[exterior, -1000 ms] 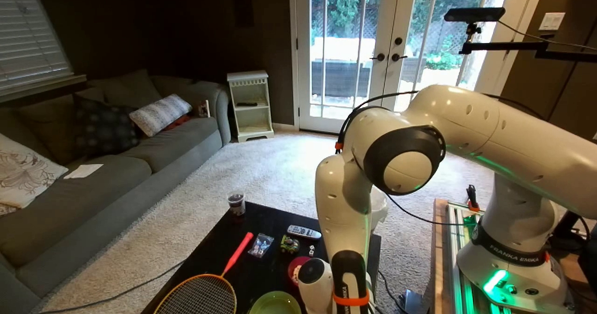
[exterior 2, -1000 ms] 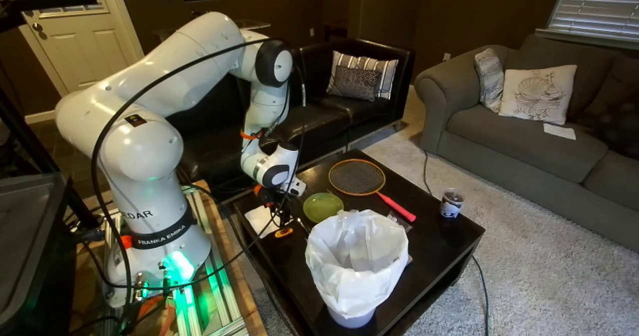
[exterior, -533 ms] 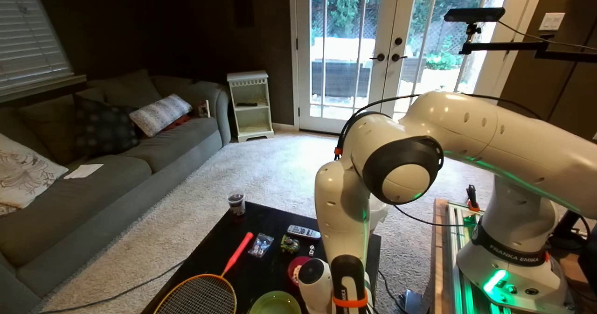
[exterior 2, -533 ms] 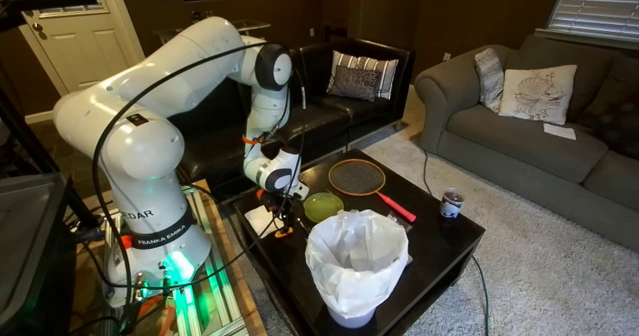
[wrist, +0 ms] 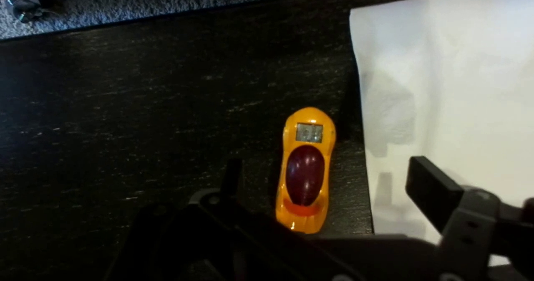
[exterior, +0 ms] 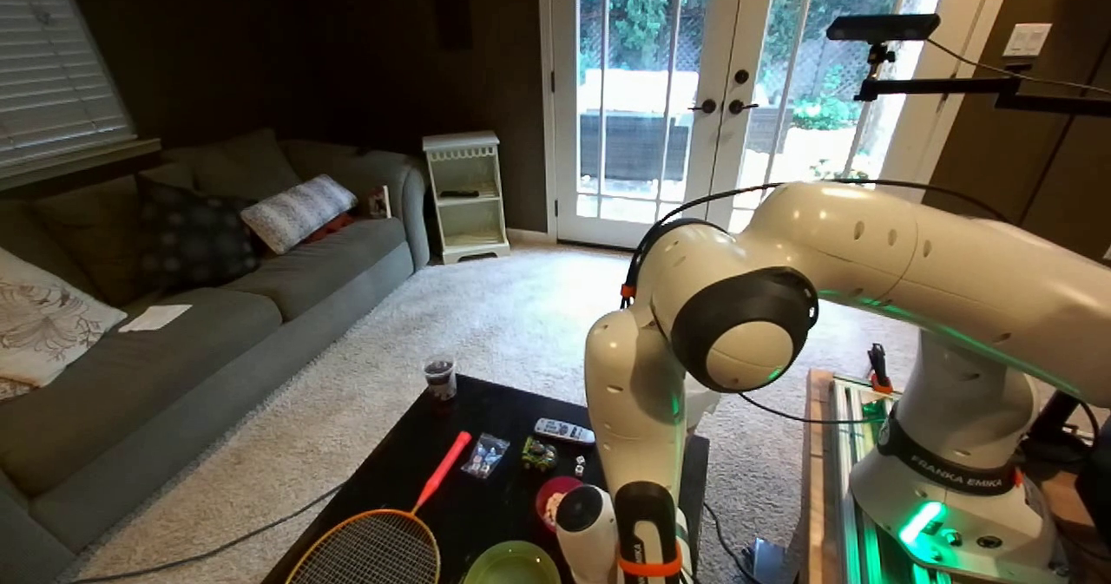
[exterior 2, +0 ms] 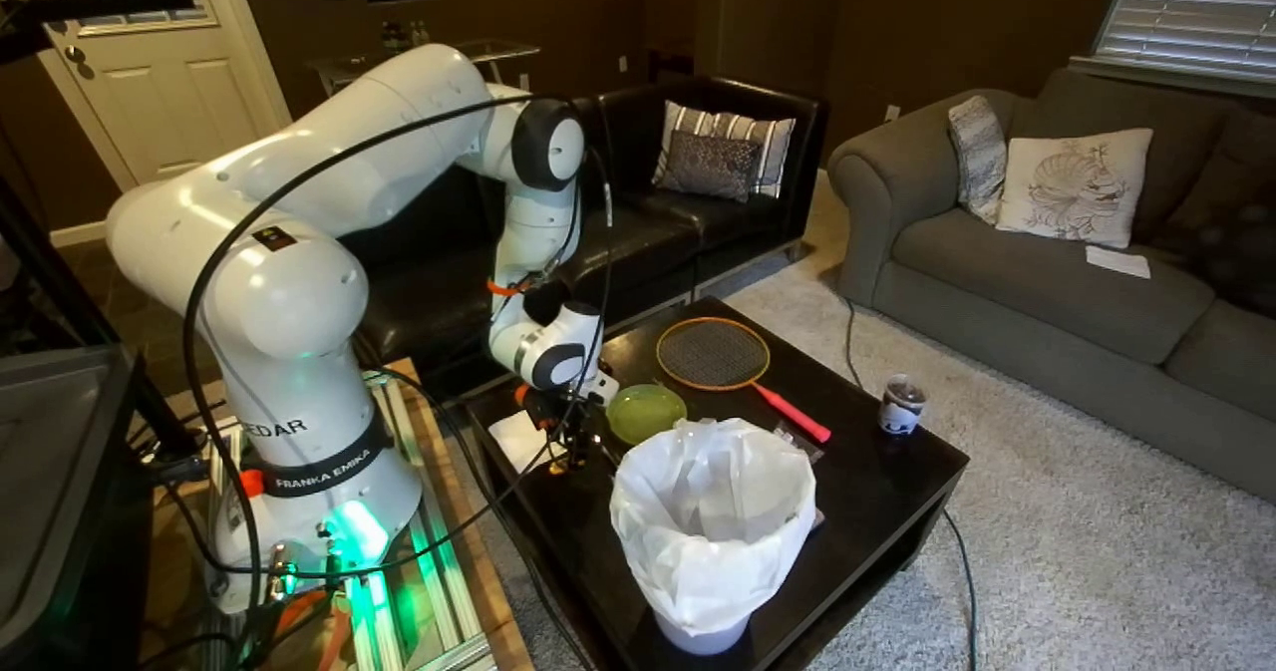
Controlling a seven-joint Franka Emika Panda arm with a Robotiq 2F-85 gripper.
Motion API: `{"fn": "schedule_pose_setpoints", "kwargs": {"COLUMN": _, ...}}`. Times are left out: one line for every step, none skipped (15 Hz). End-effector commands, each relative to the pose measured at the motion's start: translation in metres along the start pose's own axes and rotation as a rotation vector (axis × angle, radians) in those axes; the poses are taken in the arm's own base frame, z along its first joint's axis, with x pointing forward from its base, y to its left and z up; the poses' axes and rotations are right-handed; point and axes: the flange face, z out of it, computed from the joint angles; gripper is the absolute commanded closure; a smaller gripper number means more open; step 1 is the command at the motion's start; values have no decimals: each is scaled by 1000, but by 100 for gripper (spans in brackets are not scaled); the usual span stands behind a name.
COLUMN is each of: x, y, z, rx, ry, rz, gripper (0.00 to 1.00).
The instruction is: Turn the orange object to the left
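The orange object (wrist: 307, 220) is car-shaped, yellow-orange, with a small display and a dark red dome. In the wrist view it lies lengthwise on the dark table, between my fingers and nearer the left one. My gripper (wrist: 332, 181) is open and empty; neither finger appears to touch the object. The lower end of the object meets the gripper's body edge in that view. In an exterior view my gripper (exterior 2: 570, 447) is low over the table and hides most of the orange object (exterior 2: 556, 469). A larger roundish red-orange object does not show clearly.
White paper (wrist: 459, 84) lies under the right finger. A green plate (exterior 2: 646, 412), a racket (exterior 2: 713, 352) and a white-lined bin (exterior 2: 713, 511) stand nearby. A red bowl (exterior: 555, 490), a remote (exterior: 564, 430) and a toy (exterior: 539, 454) lie on the table. A cable hangs along the arm.
The arm has come down, bringing my gripper lower over the orange object. In an exterior view the object was in plain sight and is now mostly hidden behind the gripper.
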Motion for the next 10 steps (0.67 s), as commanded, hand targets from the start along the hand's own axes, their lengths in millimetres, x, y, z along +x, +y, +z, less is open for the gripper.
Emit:
{"fn": "schedule_pose_setpoints", "kwargs": {"x": 3, "y": -2, "z": 10, "rx": 0, "ry": 2, "rz": 19, "gripper": 0}}
{"fn": "schedule_pose_setpoints", "kwargs": {"x": 3, "y": -2, "z": 10, "rx": 2, "ry": 3, "rz": 24, "gripper": 0}}
{"fn": "schedule_pose_setpoints", "kwargs": {"x": 3, "y": -1, "z": 11, "rx": 3, "ry": 4, "rz": 25, "gripper": 0}}
{"fn": "schedule_pose_setpoints", "kwargs": {"x": 3, "y": 0, "z": 11, "rx": 3, "ry": 5, "rz": 28, "gripper": 0}}
{"fn": "schedule_pose_setpoints", "kwargs": {"x": 4, "y": 0, "z": 11, "rx": 3, "ry": 6, "rz": 28, "gripper": 0}}
{"fn": "schedule_pose_setpoints", "kwargs": {"x": 4, "y": 1, "z": 12, "rx": 2, "ry": 6, "rz": 29, "gripper": 0}}
{"fn": "schedule_pose_setpoints", "kwargs": {"x": 5, "y": 1, "z": 12, "rx": 2, "ry": 7, "rz": 29, "gripper": 0}}
{"fn": "schedule_pose_setpoints", "kwargs": {"x": 5, "y": 2, "z": 12, "rx": 1, "ry": 7, "rz": 29, "gripper": 4}}
{"fn": "schedule_pose_setpoints", "kwargs": {"x": 6, "y": 2, "z": 12, "rx": -1, "ry": 7, "rz": 29, "gripper": 21}}
{"fn": "schedule_pose_setpoints", "kwargs": {"x": 6, "y": 2, "z": 12, "rx": -2, "ry": 8, "rz": 29, "gripper": 29}}
